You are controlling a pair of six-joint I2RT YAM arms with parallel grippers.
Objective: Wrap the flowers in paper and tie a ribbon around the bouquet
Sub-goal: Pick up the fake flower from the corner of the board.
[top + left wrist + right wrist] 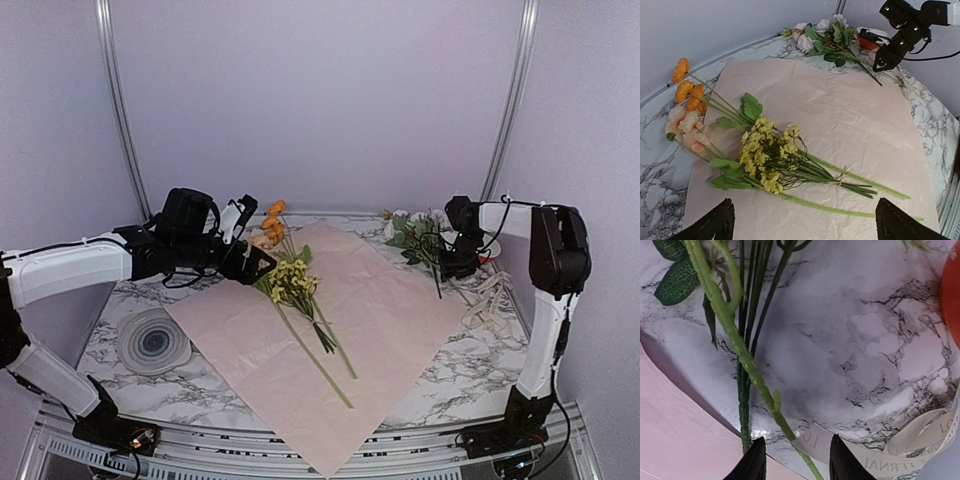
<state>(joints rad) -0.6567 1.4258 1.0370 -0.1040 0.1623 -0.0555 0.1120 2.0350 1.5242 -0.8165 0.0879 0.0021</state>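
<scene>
The pale pink paper (400, 320) lies flat across the marble table. Yellow flowers (292, 282) and orange flowers (272, 222) lie on its far left part, stems pointing toward the near edge. My left gripper (252, 243) hovers over them, open wide, its fingertips (715, 225) far apart above the yellow blossoms (765, 155). A whitish bunch (408, 235) lies off the paper at the back right. My right gripper (797, 460) is low over its stem ends, jaws apart, one thin green stem (785, 425) running between them untouched. The cream ribbon (865, 455) lies just beyond the tips.
A round grey ringed disc (153, 342) sits at the left near the paper's edge. A red-and-white bowl (487, 247) stands behind the right gripper. The rest of the ribbon (488, 300) is piled loosely along the right side. Walls close off the back.
</scene>
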